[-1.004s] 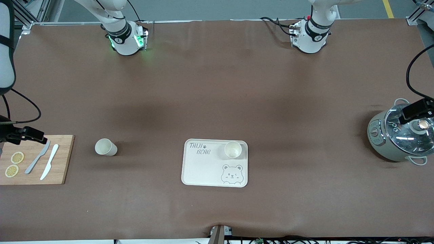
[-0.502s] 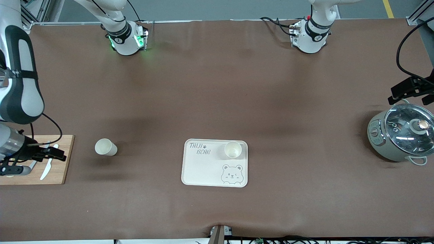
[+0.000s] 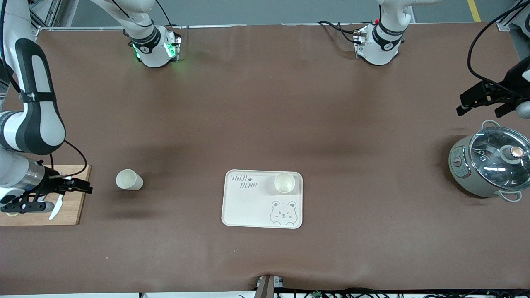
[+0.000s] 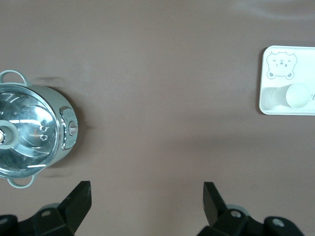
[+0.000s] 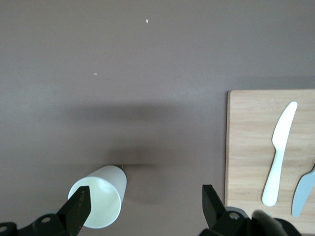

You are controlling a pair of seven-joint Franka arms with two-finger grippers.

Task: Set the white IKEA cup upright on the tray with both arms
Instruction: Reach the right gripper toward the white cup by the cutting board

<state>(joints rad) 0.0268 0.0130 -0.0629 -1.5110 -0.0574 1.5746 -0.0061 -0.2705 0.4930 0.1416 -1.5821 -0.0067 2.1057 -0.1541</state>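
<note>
One white cup (image 3: 129, 180) (image 5: 101, 201) lies on its side on the brown table, between the cutting board and the tray. The cream bear tray (image 3: 248, 207) (image 4: 305, 54) sits mid-table with a second white cup (image 3: 284, 182) (image 4: 294, 96) upright in one corner. My right gripper (image 3: 58, 196) (image 5: 145, 199) hangs open above the table by the board's edge, with one finger showing over the lying cup's mouth. My left gripper (image 3: 480, 108) (image 4: 146, 194) hangs open and empty over bare table beside the pot.
A grey pot with a glass lid (image 3: 490, 167) (image 4: 32, 135) stands at the left arm's end. A wooden cutting board (image 3: 72, 213) (image 5: 251, 147) at the right arm's end carries a white knife (image 5: 279, 155) and a grey knife (image 5: 302, 191).
The right gripper has moved from over the cutting board toward the lying cup. The left gripper has moved off the pot's lid toward the arm bases. Both stayed open.
</note>
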